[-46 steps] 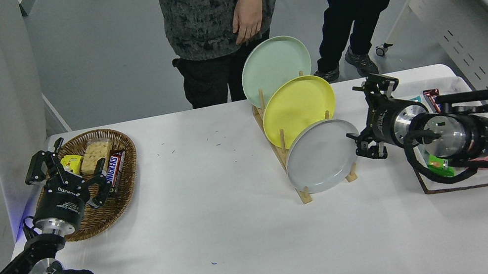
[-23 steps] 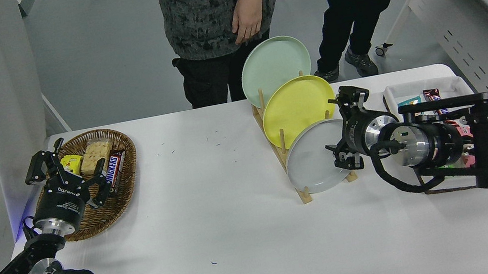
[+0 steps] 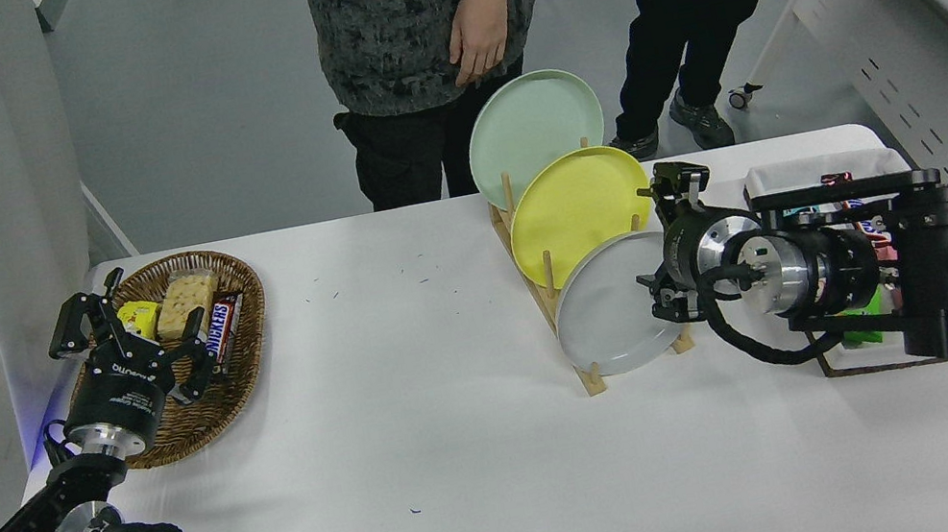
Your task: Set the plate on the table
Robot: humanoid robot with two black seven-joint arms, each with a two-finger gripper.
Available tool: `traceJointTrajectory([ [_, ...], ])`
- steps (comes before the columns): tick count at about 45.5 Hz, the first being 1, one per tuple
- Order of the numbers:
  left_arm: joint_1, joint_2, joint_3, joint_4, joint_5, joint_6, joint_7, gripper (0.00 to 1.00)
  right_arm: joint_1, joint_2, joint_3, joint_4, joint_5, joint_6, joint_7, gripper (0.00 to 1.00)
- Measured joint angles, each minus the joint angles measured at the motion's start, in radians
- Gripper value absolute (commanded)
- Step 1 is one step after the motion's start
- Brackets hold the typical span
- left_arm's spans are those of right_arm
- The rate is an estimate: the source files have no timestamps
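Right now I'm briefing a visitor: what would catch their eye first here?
Three plates standing in a wooden rack mid-table: mint-green plate at the back, yellow plate in the middle, grey plate in front. The right claw is at the grey plate's right rim. A snack basket sits at far left.

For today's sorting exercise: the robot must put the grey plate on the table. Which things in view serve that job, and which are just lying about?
Part of the job:
grey plate, standing in the wooden rack
right gripper, at the plate's right rim
white table

Just lying about:
yellow plate
mint-green plate
snack basket
white tray
left gripper, parked
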Motion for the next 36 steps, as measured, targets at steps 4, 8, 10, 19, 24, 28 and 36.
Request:
traceJointTrajectory([
  [4, 0.0, 0.0, 0.0, 0.0, 0.0, 0.0, 0.0, 0.98, 0.006, 0.008, 0.0, -0.007, 0.004, -0.009, -0.013, 0.79],
  [8, 0.0, 0.0, 0.0, 0.0, 0.0, 0.0, 0.0, 0.98, 0.009, 0.015, 0.0, -0.017, 0.006, -0.015, -0.022, 0.79],
  [10, 0.0, 0.0, 0.0, 0.0, 0.0, 0.0, 0.0, 0.98, 0.011, 0.018, 0.0, -0.024, 0.007, -0.018, -0.026, 0.79],
  [19, 0.0, 0.0, 0.0, 0.0, 0.0, 0.0, 0.0, 0.98, 0.016, 0.027, 0.003, -0.049, 0.003, -0.023, -0.041, 0.78],
  [24, 0.0, 0.0, 0.0, 0.0, 0.0, 0.0, 0.0, 0.98, 0.017, 0.032, 0.005, -0.059, 0.002, -0.024, -0.049, 0.75],
  [28, 0.0, 0.0, 0.0, 0.0, 0.0, 0.0, 0.0, 0.98, 0.018, 0.036, 0.007, -0.065, 0.0, -0.024, -0.053, 0.74],
  [36, 0.0, 0.0, 0.0, 0.0, 0.0, 0.0, 0.0, 0.98, 0.018, 0.043, 0.008, -0.071, 0.0, -0.026, -0.057, 0.68],
])
